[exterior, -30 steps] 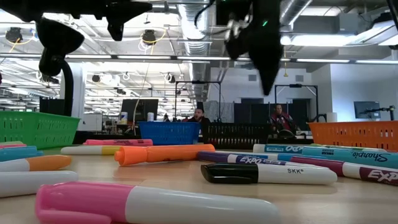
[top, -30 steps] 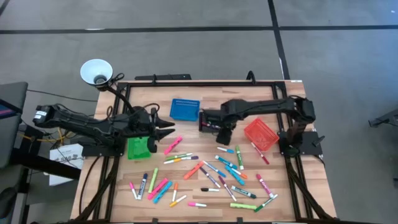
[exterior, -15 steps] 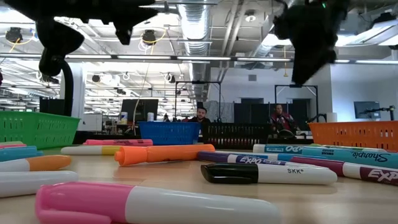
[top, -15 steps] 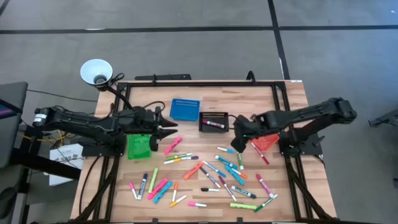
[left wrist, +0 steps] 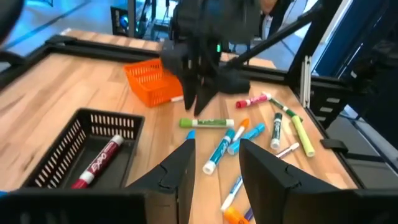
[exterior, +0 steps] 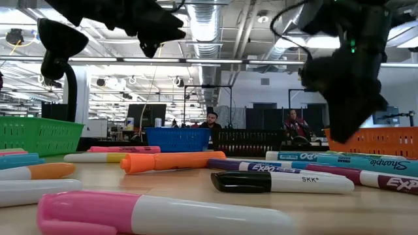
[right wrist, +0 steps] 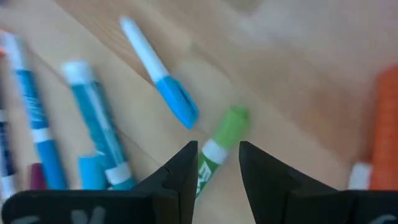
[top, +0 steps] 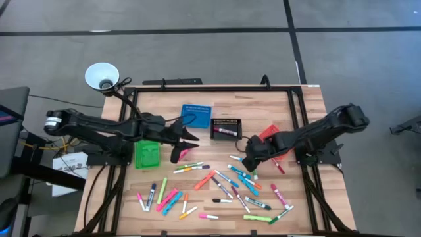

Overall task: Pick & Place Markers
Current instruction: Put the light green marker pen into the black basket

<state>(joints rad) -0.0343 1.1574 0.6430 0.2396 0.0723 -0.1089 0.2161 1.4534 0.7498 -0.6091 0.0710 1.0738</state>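
Many markers [top: 227,184] with coloured caps lie scattered on the near half of the wooden table. My right gripper [top: 248,162] hangs open just above them. In the right wrist view a green-capped marker [right wrist: 222,140] lies lengthwise between my right gripper's [right wrist: 217,165] fingers, beside a blue-capped marker [right wrist: 163,87]; I see no touch. My left gripper [top: 191,138] is open in the air, between the blue bin [top: 195,116] and a pink marker [top: 183,155]. A red marker [left wrist: 99,163] lies in the black bin [top: 225,128].
The green bin [top: 147,155] sits under my left arm, and the orange bin [top: 275,141] under my right arm. A black frame [top: 297,118] borders the table. A white lamp [top: 102,76] stands at the far left corner. People sit in the room beyond [exterior: 209,121].
My right gripper has swung from over the black bin toward the table's right, then toward the near edge and down, to just above the markers. My left gripper has moved a little toward the table's right. No marker on the table has shifted.
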